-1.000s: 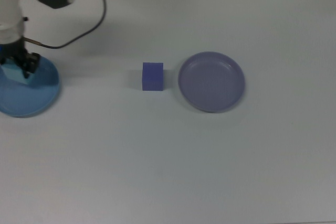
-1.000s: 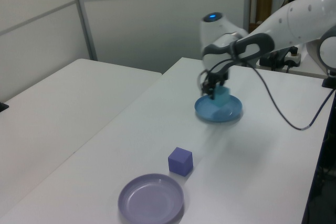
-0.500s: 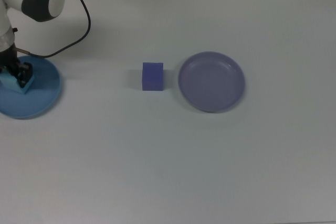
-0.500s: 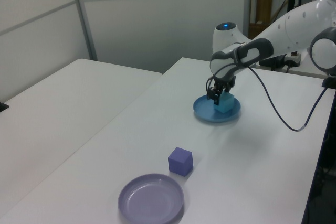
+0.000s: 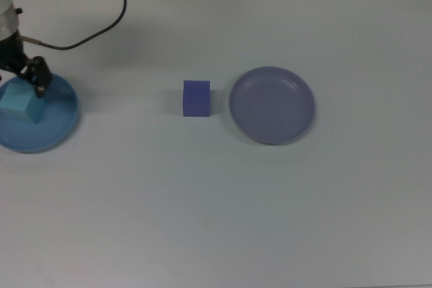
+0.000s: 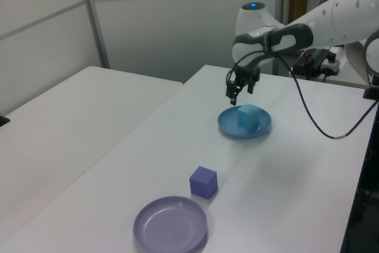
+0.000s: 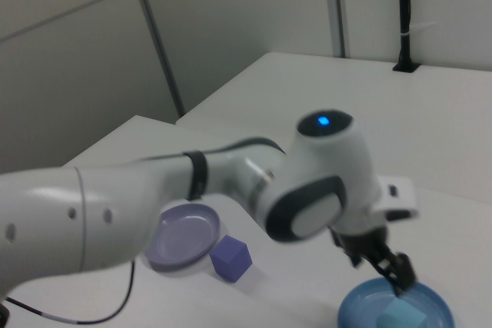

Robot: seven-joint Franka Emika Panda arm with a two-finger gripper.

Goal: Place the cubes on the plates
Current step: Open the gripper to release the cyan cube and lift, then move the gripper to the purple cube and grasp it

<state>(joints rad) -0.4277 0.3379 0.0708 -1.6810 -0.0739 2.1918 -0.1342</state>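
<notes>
The light cyan cube (image 5: 17, 104) rests on the sky-blue plate (image 5: 59, 117) at the top view's left edge. My gripper (image 5: 27, 77) hangs just above and behind the cube, open, with nothing between its fingers. In the left view the gripper (image 6: 235, 93) is clearly above the cyan cube (image 6: 249, 117) and its blue plate (image 6: 228, 126). The indigo cube (image 5: 196, 98) sits on the bare table just left of the empty lavender plate (image 5: 272, 104). The right view shows the gripper (image 7: 400, 272) over the blue plate (image 7: 357, 314).
A black cable (image 5: 101, 28) trails from the arm across the table's back left in the top view. A second white table (image 6: 65, 117) stands beside this one at the left view's left. The arm's white body (image 7: 231, 190) fills much of the right view.
The gripper let go of the cyan cube, which now sits alone on the blue plate, and rose above it. The indigo cube and lavender plate have not moved.
</notes>
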